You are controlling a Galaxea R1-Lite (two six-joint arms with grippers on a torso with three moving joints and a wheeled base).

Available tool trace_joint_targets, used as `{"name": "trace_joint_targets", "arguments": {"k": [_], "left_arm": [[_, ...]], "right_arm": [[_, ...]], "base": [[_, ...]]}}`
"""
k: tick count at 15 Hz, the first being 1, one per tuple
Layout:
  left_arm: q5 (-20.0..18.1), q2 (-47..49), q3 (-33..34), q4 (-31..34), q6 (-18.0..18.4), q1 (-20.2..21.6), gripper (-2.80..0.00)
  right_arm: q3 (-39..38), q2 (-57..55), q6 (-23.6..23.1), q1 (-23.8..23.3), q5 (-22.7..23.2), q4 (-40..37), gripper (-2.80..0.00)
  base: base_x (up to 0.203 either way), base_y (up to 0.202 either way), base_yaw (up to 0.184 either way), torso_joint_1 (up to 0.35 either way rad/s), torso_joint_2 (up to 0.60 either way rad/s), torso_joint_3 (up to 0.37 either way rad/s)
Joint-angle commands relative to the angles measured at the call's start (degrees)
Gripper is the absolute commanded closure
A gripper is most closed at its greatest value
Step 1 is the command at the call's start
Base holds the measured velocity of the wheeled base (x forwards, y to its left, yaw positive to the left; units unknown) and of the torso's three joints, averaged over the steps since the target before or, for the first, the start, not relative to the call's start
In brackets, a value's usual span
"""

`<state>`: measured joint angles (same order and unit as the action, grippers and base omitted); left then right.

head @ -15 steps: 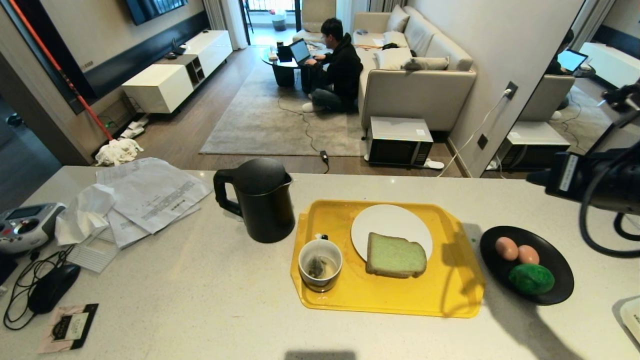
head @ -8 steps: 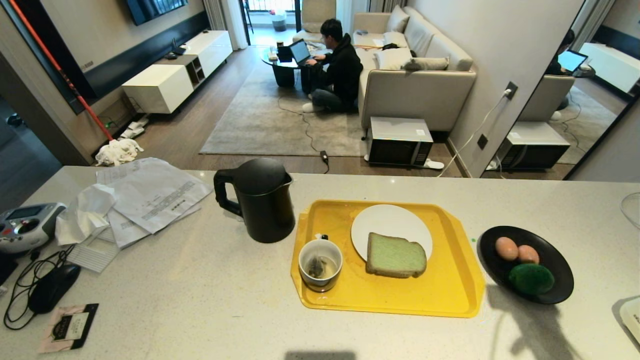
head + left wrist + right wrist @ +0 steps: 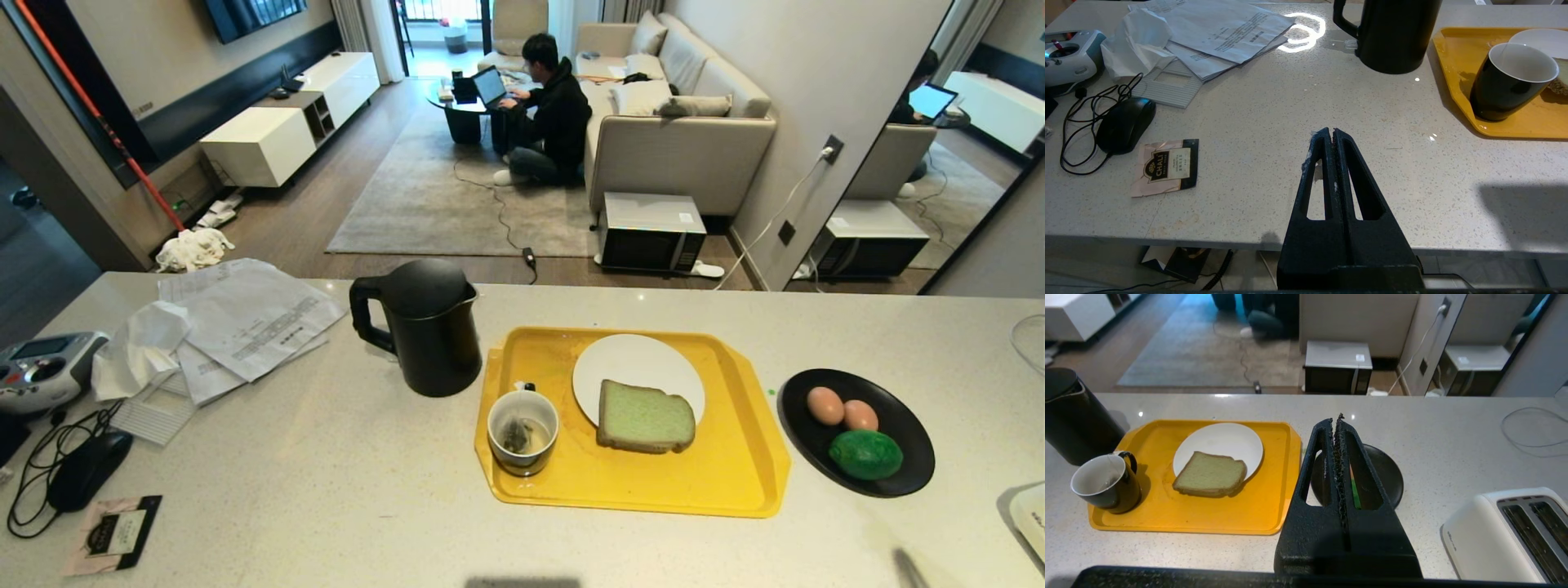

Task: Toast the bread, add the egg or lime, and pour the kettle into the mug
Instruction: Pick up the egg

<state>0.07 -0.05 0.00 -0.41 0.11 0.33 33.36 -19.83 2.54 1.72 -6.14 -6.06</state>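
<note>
Right gripper (image 3: 1336,420) pressed together, empty, hanging over the near counter – bread (image 3: 1209,474) left of it on the white plate (image 3: 1220,441), mug (image 3: 1106,486) further left on the yellow tray (image 3: 1274,514). Left gripper (image 3: 1329,132) likewise closed, empty – kettle (image 3: 1392,36) upper right of frame. In right wrist view: toaster (image 3: 1506,535), lower right. In head view: two eggs (image 3: 824,405), lime (image 3: 865,454) on the black dish (image 3: 914,441).

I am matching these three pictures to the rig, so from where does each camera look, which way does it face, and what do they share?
Head: high, looking forward and down over the counter into a living room; no arm shows.
Left wrist: behind the shut left gripper, facing the kettle and mug.
Right wrist: behind the shut right gripper, facing the bread and toaster.
Shared: all three show kettle, mug, yellow tray.
</note>
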Motion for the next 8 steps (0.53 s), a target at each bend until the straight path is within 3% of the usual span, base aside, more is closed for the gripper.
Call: {"name": "trace_joint_targets", "arguments": {"k": [1,8], "left_arm": [[0.01,-0.04,0.0,-0.02,-0.02,0.02,0.0],[0.01,-0.04,0.0,-0.02,-0.02,0.02,0.0]], "right_arm": [[-6.69,13.74,-0.23,-0.84,0.1,-0.17,0.0],[-17.31,19.83,-2.19,-1.38,1.15,-3.92,0.0]], "base": [[0.0,0.0,0.0,0.0,0.0,0.0],[0.0,0.0,0.0,0.0,0.0,0.0]]}}
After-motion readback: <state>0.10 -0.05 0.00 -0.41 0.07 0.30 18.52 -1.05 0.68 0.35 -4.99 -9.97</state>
